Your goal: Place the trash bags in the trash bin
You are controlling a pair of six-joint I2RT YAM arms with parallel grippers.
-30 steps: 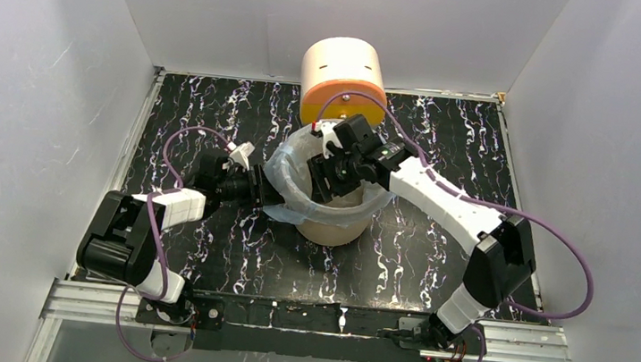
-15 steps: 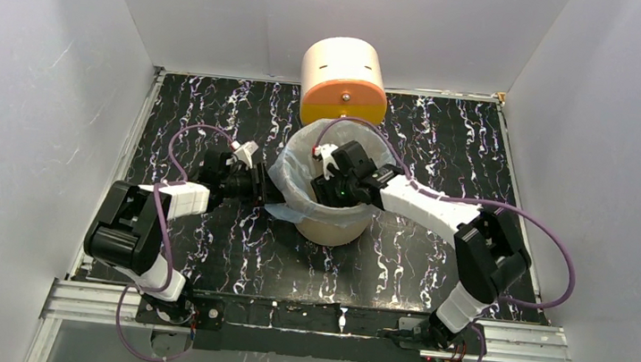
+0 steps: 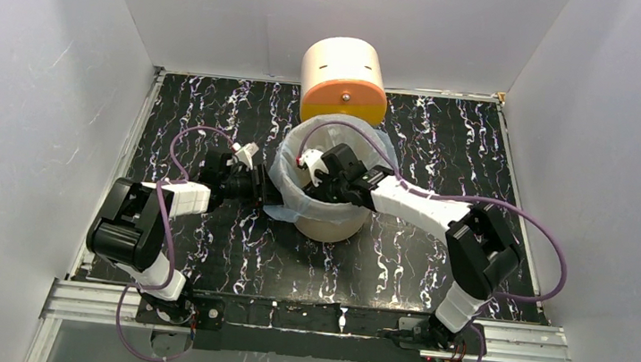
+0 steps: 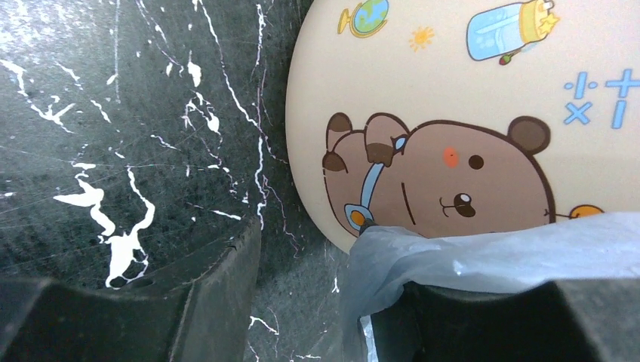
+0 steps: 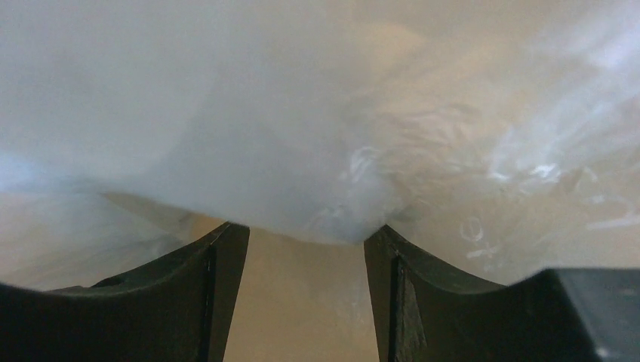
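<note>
Inside the trash bin (image 3: 325, 231), the right end effector (image 5: 306, 253), jaws apart, meets the trash bag (image 5: 287, 128). The left end effector (image 4: 313, 256), jaws apart, sits just outside.

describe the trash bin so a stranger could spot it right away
On the black marbled table, look mid-table, just nearer the arms than the cream cylinder with the orange front. The trash bin is the tan round bucket there, the only one with a pale-blue bag draped over its rim.

An orange-fronted cream cylinder (image 3: 343, 74) stands on the marbled table (image 3: 217, 107).
</note>
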